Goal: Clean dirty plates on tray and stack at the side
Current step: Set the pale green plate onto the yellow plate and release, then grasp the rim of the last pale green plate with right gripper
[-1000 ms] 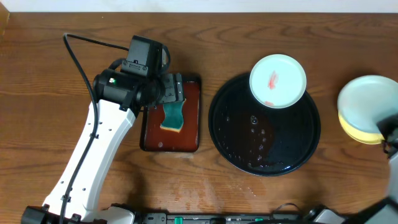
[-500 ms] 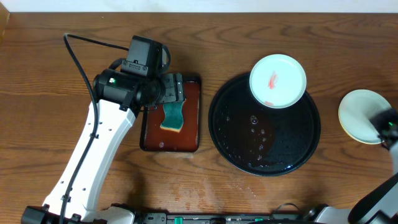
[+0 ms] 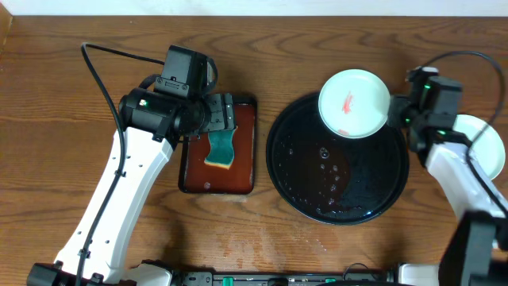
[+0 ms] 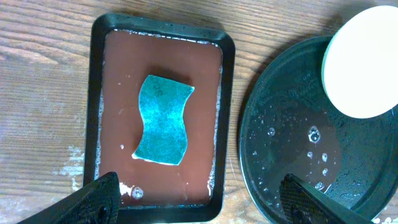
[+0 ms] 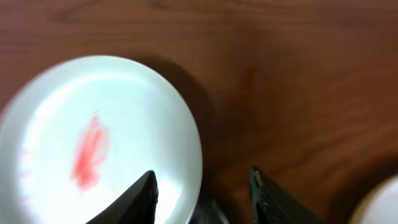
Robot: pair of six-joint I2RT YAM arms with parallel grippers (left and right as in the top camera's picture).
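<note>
Containers first.
- Black tray: round, low rim, R of centre on the wood worktop. Holds 1 white plate, flat, at the tray's far rim, toward the far edge of the worktop. Red smear near plate centre, fainter red mark nr its near rim. Rest of tray floor bare but wet, w/ scattered water drops.
- Small rect. reddish-brown tray: L of centre, just beside black tray, not touching. Holds shallow brownish liquid, foam along the walls, and 1 teal sponge lying flat, approx. mid-tray.
- Side plate: pale, on bare wood at R edge of the worktop, apart from black tray. Partly hidden by R arm, so can't tell if single or stacked.

Counts: trays 2; sponges 1; plates 1 on black tray, plus at least 1 at R edge.

Grippers:
- L gripper: above small tray, fingers wide apart, holding nothing, sponge below and clear of them.
- R gripper: at the smeared plate's R rim. Fingers apart: one over the plate's inside, the other outside the rim. Contact w/ plate: can't tell.
</note>
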